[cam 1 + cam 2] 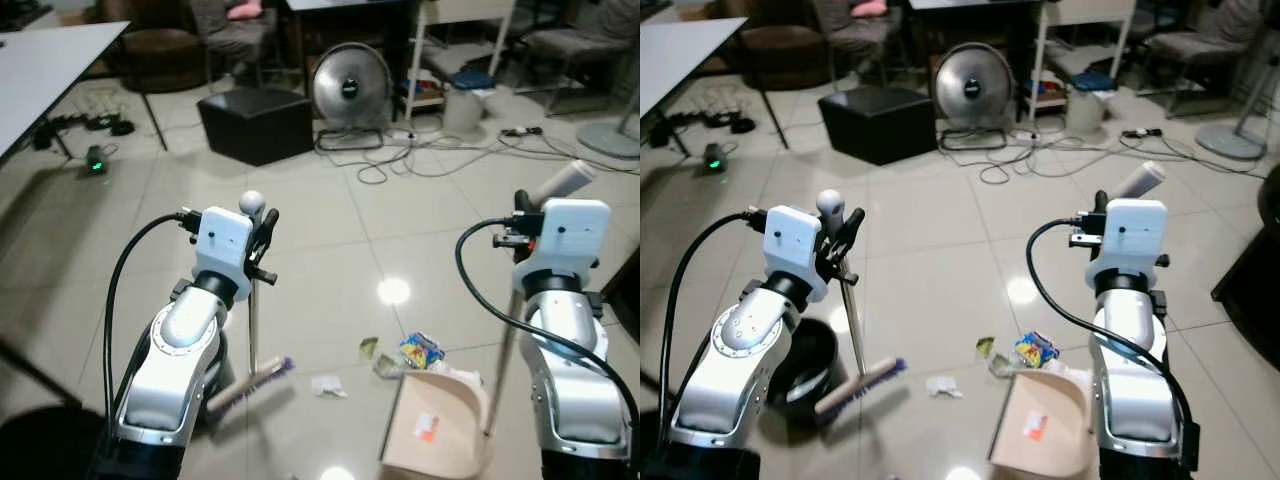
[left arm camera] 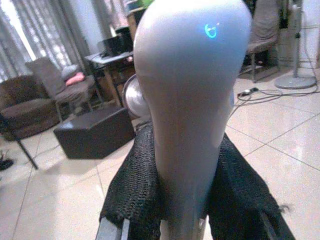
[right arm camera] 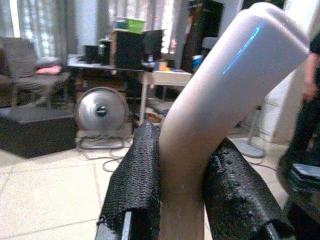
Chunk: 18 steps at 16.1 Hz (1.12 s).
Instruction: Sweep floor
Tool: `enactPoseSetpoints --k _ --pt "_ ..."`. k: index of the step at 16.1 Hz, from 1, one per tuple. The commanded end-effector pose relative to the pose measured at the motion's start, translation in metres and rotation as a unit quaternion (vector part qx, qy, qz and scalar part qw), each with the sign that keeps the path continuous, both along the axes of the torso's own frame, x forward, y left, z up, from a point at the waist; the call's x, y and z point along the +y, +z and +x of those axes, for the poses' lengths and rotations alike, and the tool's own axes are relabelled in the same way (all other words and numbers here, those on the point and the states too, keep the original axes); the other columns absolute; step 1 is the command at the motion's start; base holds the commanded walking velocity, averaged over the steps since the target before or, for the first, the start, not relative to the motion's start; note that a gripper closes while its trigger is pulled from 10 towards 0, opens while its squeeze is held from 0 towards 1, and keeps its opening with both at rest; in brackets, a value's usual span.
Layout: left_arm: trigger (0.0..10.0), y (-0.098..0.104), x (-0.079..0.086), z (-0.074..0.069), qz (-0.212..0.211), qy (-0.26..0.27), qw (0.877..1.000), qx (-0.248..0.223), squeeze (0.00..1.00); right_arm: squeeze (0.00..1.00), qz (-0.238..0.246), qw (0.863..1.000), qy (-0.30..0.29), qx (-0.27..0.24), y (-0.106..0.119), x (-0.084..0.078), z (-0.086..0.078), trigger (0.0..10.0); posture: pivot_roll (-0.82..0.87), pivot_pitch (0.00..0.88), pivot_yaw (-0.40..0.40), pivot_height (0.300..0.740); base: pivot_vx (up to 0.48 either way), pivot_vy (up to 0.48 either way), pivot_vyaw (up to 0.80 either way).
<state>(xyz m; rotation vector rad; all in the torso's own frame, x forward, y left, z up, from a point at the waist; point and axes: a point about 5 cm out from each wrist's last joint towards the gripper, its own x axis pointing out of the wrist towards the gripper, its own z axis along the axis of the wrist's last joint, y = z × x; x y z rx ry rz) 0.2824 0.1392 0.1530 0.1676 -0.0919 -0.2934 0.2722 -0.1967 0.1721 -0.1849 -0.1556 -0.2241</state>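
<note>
Tools [image 1: 262, 235] [image 1: 521, 222] upright, gripping broom [image 1: 250, 385], dustpan [image 1: 440, 425]

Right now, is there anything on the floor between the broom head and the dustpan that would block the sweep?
Nothing but the litter itself. The broom head in the left gripper sits left of the dustpan held by the right gripper. Only a white paper scrap and wrappers by the pan's mouth lie between.

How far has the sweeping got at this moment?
Done: both tools are gripped; left gripper is shut on the broom handle, right gripper on the dustpan handle. In hand: the broom head is held just above the tiles beside the dustpan. Left: wrappers and a paper scrap still lie outside the pan.
</note>
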Motion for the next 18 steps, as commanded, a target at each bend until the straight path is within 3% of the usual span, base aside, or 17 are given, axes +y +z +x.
enactPoseSetpoints --k 1,4,7,11,18 --pt "10.0 0.007 -0.004 0.002 -0.009 -0.009 1.000 -0.013 0.00 0.00 -0.002 1.000 -0.001 -0.021 0.009 -0.001 0.000 10.0 -0.01 0.000 0.075 0.740 0.000 0.000 0.00" --pt "10.0 0.005 -0.003 0.006 -0.005 -0.001 1.000 -0.005 0.00 0.00 -0.005 1.000 -0.004 -0.019 0.010 -0.004 0.000 10.0 -0.01 0.000 0.075 0.740 0.000 0.000 0.00" --pt "10.0 0.007 -0.004 0.007 -0.008 0.007 1.000 -0.017 0.00 0.00 -0.062 0.998 -0.027 -0.002 0.008 -0.009 0.003 10.0 -0.01 0.000 0.075 0.740 0.000 0.000 0.00" --pt "10.0 0.006 -0.005 0.005 -0.018 0.009 1.000 -0.021 0.00 0.00 -0.023 1.000 -0.015 -0.002 0.006 -0.009 0.001 10.0 -0.01 0.000 0.068 0.740 0.133 0.000 0.00" --pt "10.0 0.003 -0.002 0.006 -0.027 0.027 0.999 -0.017 0.00 0.00 -0.043 0.999 -0.010 -0.004 0.009 -0.006 0.009 10.0 0.00 0.000 0.054 0.740 0.331 0.000 0.42"
